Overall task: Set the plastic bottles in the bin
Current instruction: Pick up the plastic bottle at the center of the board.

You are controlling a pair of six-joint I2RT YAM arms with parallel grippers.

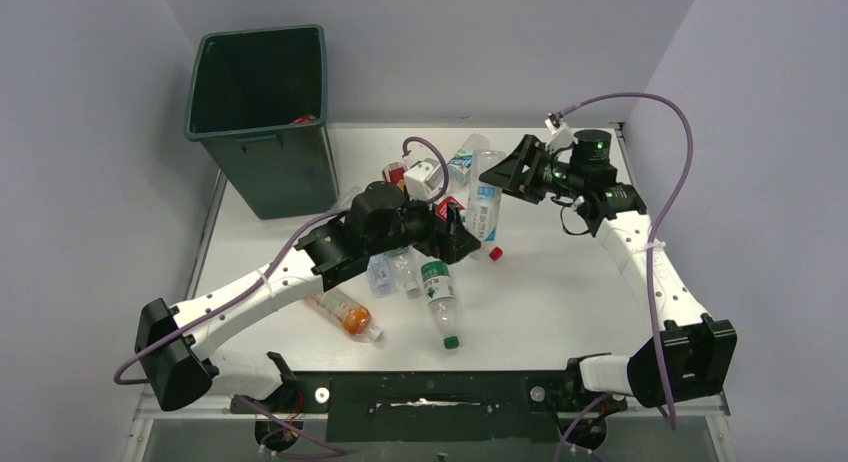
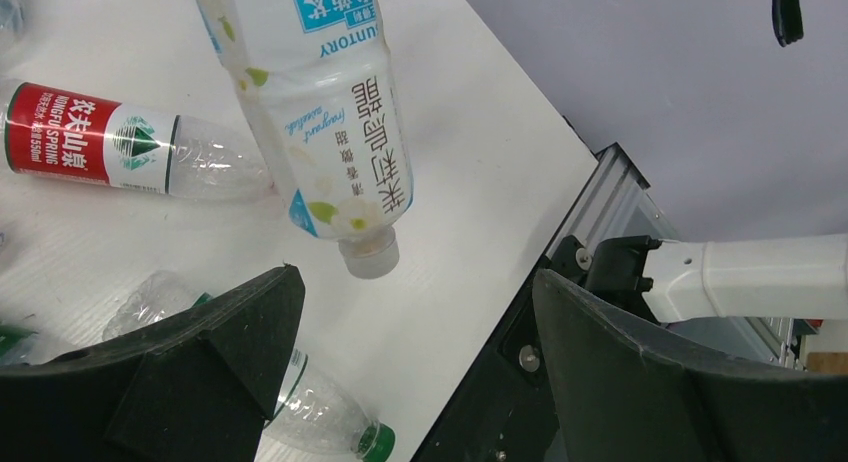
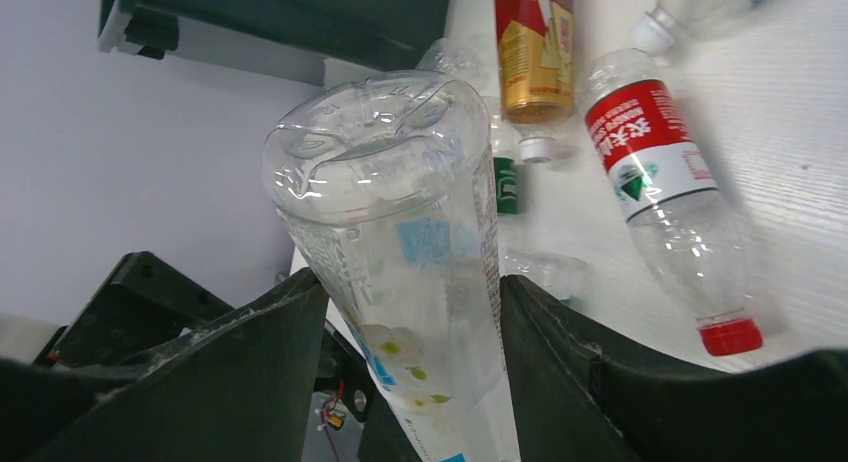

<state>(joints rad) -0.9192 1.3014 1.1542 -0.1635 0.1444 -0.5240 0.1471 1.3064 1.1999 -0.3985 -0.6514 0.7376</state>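
Gripping a clear blue-labelled bottle (image 3: 390,182) near its base, my right gripper (image 3: 410,292) is partly closed, one finger pressed on each side of the bottle. In the overhead view the gripper sits right of centre, and the bottle hangs from it towards the middle of the frame, base up and pale cap down. The cap clears the table (image 1: 560,302).

My left gripper (image 2: 415,292) stands wide open with nothing between its fingers. In its wrist view it points at the cap end of the held bottle from just beside it, in the centre of the frame.

The bin (image 1: 260,112) stands at the upper left of the overhead view on the table's far corner, well apart from both grippers, with something red showing inside near its right wall.

Other plastic bottles lie on the table around my left arm. A red-labelled bottle (image 2: 100,142) lies on its side at the left of the left wrist view. A green-capped bottle (image 1: 437,292) lies just below centre in the overhead view, and an orange bottle (image 1: 345,312) lies to its left.
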